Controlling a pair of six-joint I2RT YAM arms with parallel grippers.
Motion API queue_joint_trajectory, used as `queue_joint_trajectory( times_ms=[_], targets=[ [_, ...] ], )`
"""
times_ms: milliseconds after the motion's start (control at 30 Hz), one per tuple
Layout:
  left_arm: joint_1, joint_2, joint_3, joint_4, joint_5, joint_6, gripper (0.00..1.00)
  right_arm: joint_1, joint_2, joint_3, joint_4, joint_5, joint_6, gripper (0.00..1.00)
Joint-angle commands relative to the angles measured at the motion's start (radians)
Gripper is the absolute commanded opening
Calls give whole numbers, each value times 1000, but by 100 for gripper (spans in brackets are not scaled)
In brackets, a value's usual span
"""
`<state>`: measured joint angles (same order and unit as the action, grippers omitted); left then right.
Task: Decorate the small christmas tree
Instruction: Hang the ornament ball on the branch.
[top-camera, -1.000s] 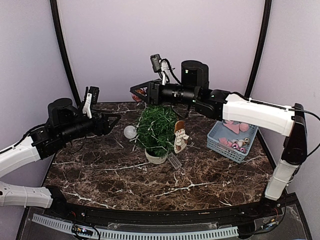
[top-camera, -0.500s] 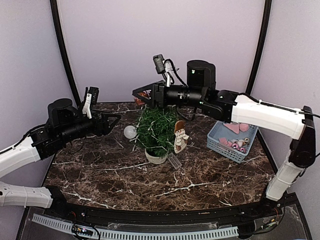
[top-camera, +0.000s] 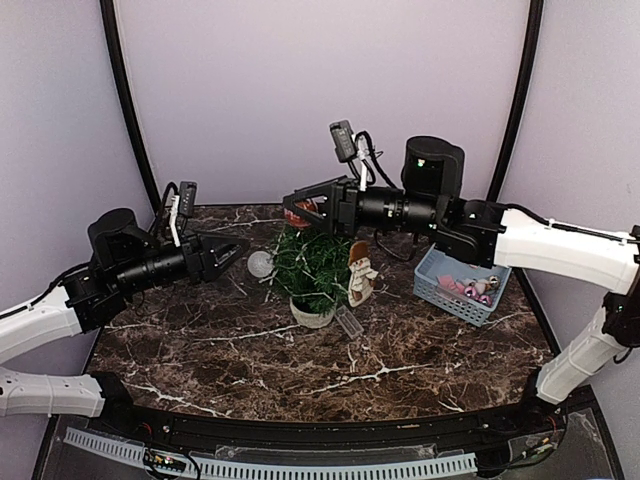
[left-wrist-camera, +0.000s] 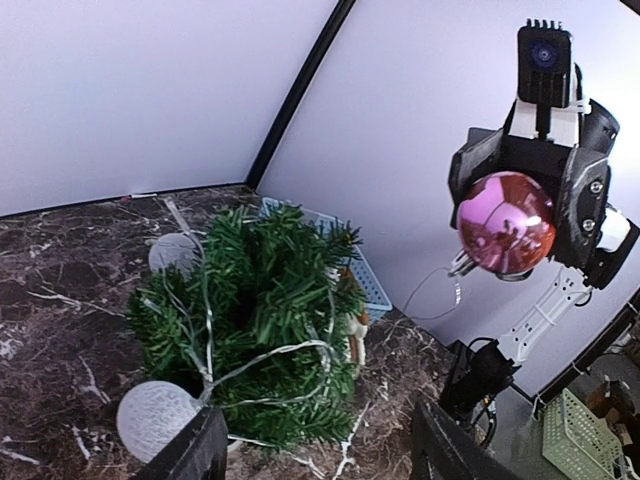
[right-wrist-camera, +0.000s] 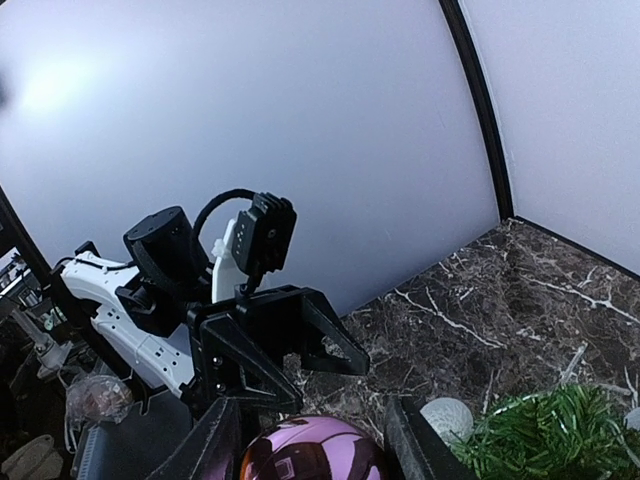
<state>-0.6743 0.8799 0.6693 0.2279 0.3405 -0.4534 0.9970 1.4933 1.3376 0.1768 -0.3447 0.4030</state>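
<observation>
Pink bauble (right-wrist-camera: 312, 452) is cut off at the frame bottom in the right wrist view and barely shows from the top. Right pincer (top-camera: 305, 210) clamped on it, jaws part-open, just above the small christmas tree (top-camera: 312, 265) at its 12 o'clock. Left pincer (top-camera: 235, 253) open and empty, at the tree's 9 o'clock. Tree stands mid-surface (top-camera: 200, 350).

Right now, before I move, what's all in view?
tree: one, dark green, table middle
light string: one, white, wound through tree
balls: two seen, white, on string beside tree
figurine: one, brown and white, right of tree
basket: one, blue, table's right side
ornaments: several, mostly pink, in basket
clear piece: one, see-through, in front of tree
bauble: one, pink, in right claw
table: one, dark marble
left claw: one, black, open, empty, left of tree
right claw: one, black, shut on bauble
</observation>
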Motion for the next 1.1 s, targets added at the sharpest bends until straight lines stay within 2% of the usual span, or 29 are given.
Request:
queue_joint_trajectory(
  times_ms=[0,200,400,700,1067],
  targets=[
    [-57,5,-26,117,26,-67,66,16,-52,-71,83,3,27,43],
    [-78,26,-20,85,2,-36,65,23,-47,-65,60,67,18,43],
    [-78,7,-9,13,-101,-22,65,22,52,57,26,118,-26,43],
    [-69,10,-5,-20,-132,-7,65,11,221,265,-40,146,-123,43],
    [-56,2,-8,-36,-136,-4,65,4,191,153,-19,155,-144,43]
  ],
)
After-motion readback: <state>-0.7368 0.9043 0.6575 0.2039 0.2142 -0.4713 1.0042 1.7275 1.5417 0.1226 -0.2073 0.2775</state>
